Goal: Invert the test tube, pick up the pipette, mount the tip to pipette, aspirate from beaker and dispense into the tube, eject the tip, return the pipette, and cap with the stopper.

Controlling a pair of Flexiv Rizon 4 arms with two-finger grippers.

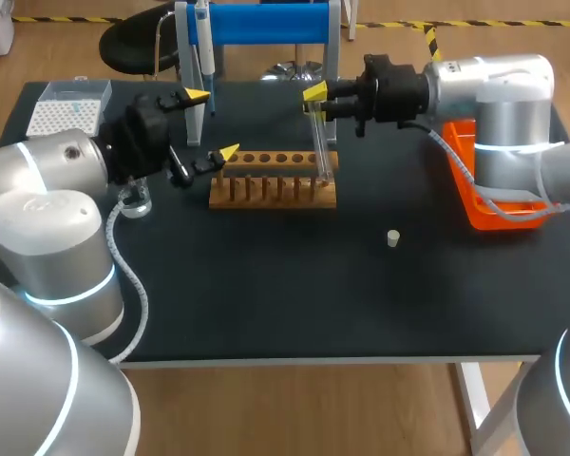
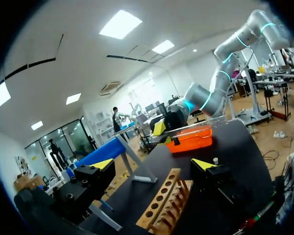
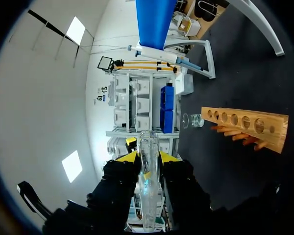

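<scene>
Starting closest to me on the black table (image 1: 266, 294), the small white stopper (image 1: 393, 237) lies alone, at about four o'clock from the brown wooden rack with a row of holes (image 1: 273, 185). The little clear glass beaker (image 1: 133, 201) stands at nine o'clock from the rack, under my left arm. The left gripper (image 1: 213, 123) hangs just past the rack's nine o'clock end, with its fingers wide apart and nothing in them. The right gripper (image 1: 315, 92) is squeezed tight on the long clear glass test tube (image 1: 321, 142), over the rack's three o'clock end. I cannot tell which end of the tube is open. The bright orange plastic tray (image 1: 459, 142) sits at three o'clock. Farther back, the white box of tips (image 1: 68, 109) is at ten o'clock. The white and blue pipette (image 1: 205, 52) hangs on its blue-topped stand (image 1: 266, 24) at eleven o'clock.

The job now looks like turning the tube over. To do it well, I think the grip should be firm and the wrist should roll slowly. The tube should be high enough not to bump the rack. Then it can go straight down into a hole.
</scene>
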